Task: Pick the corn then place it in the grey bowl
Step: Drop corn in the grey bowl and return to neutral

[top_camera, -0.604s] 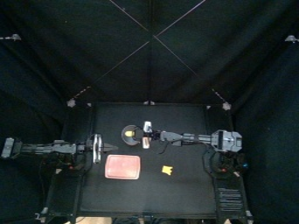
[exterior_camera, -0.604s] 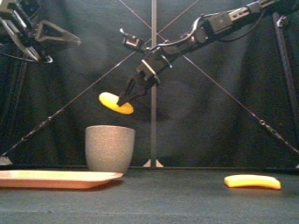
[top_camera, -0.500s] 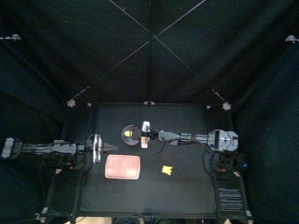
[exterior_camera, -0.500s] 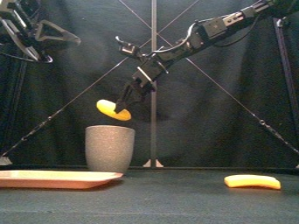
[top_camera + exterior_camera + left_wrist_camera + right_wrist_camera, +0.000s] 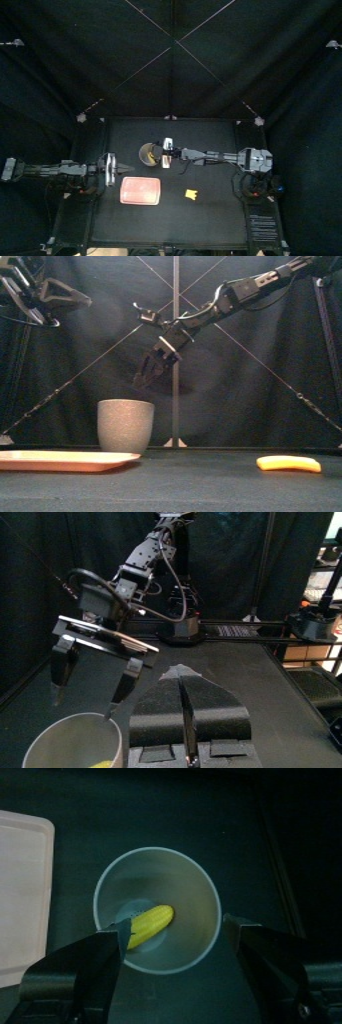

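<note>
Yellow corn [image 5: 150,925] in grey bowl [image 5: 191,886], clear below spread right fingers [image 5: 80,968]

Count's in: one tall grey speckled cup [image 5: 126,424], one flat pink tray [image 5: 67,460], and two toy foods, a yellow corn cob [image 5: 150,925] and a yellow-orange toy piece [image 5: 289,464].

we see the grey bowl [image 5: 126,425] in a mid grey, faintly speckled on its outside, while its inside looks paler and plain from above. the corn [image 5: 150,924] is yellow. the tray [image 5: 67,460] is a flat pink with no pattern. a second toy [image 5: 290,464] is orange-yellow. the table [image 5: 201,491] and the curtain [image 5: 80,366] are both plain black.
</note>
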